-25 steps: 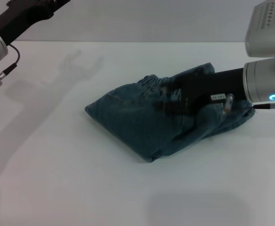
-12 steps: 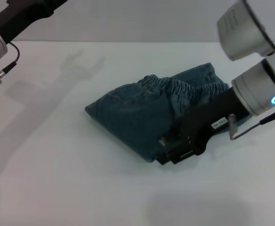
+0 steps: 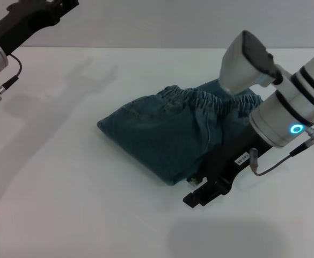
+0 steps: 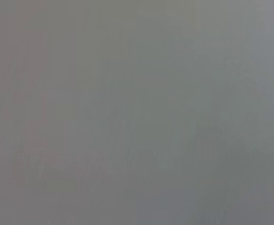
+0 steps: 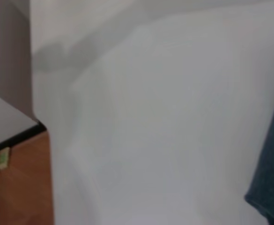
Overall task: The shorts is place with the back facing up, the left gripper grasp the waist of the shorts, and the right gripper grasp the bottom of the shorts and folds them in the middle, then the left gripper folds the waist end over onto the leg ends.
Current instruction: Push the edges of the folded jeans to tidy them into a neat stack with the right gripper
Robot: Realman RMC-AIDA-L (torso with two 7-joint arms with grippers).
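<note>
We see folded shorts [image 3: 173, 131] mid-frame; our right gripper [image 3: 204, 194], lower right, grips nothing, jaws unclear.

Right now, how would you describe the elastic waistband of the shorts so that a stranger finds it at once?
On the white table, a folded pair of blue denim shorts lies at the middle. Follow its far edge toward the right gripper. The waistband is the gathered, wrinkled strip there, whereas the rest of the cloth is smooth.
</note>
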